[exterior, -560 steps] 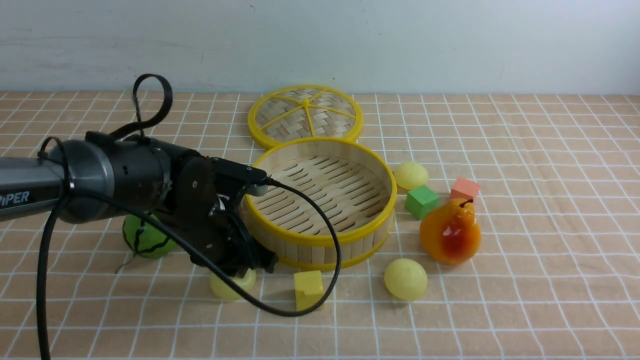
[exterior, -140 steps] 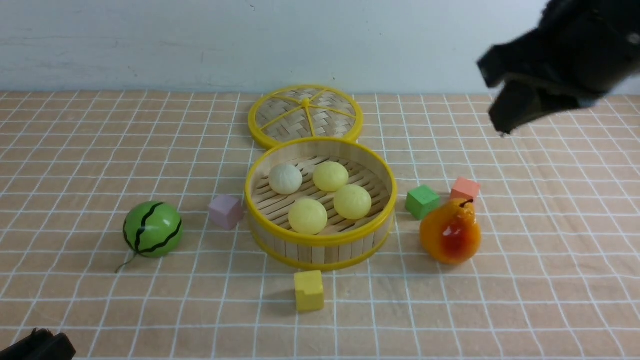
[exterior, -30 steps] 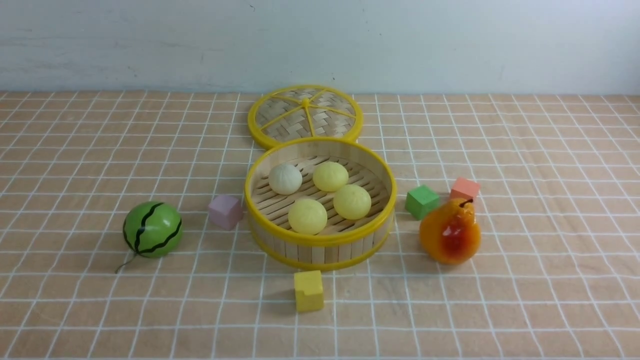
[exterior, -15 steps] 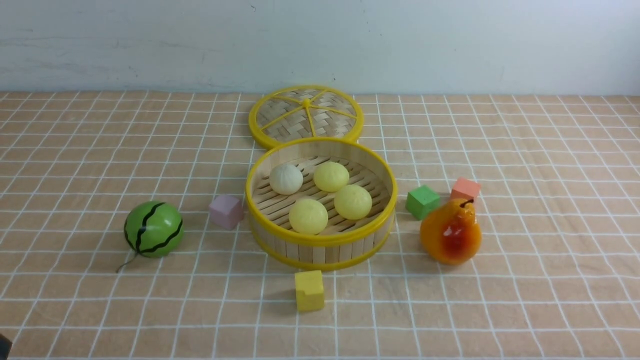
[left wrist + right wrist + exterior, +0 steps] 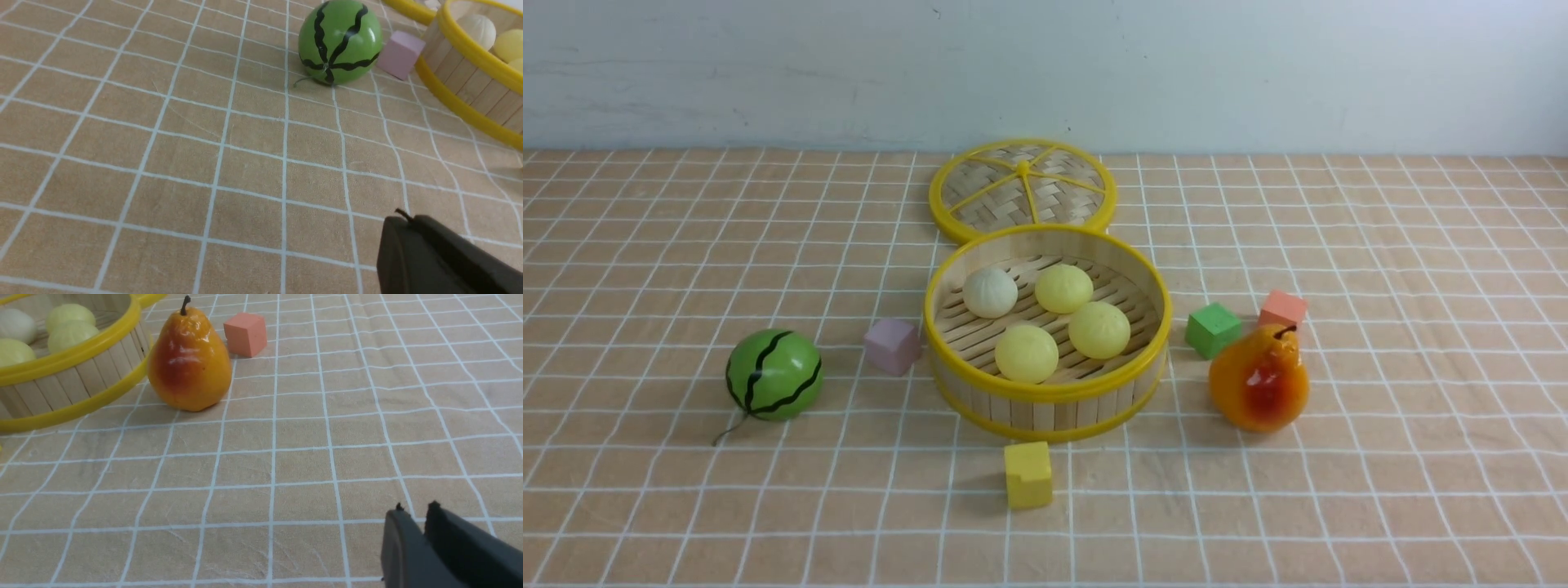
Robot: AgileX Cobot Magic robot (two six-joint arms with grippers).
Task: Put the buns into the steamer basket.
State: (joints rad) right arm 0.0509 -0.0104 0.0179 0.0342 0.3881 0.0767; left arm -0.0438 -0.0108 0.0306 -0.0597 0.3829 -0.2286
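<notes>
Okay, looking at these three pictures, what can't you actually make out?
- Right gripper: right wrist view, fingers cut off by the corner.
- Left gripper: left wrist view, likewise cut off.
- Green cube: right wrist view, hidden behind the pear.
- Steamer basket: cropped in both wrist views.

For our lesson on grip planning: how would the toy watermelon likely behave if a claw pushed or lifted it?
The toy watermelon is round, so a push would probably roll it across the checked cloth. Its glossy skin suggests it may slip in a pinch. It looks like hollow plastic, probably light.
</notes>
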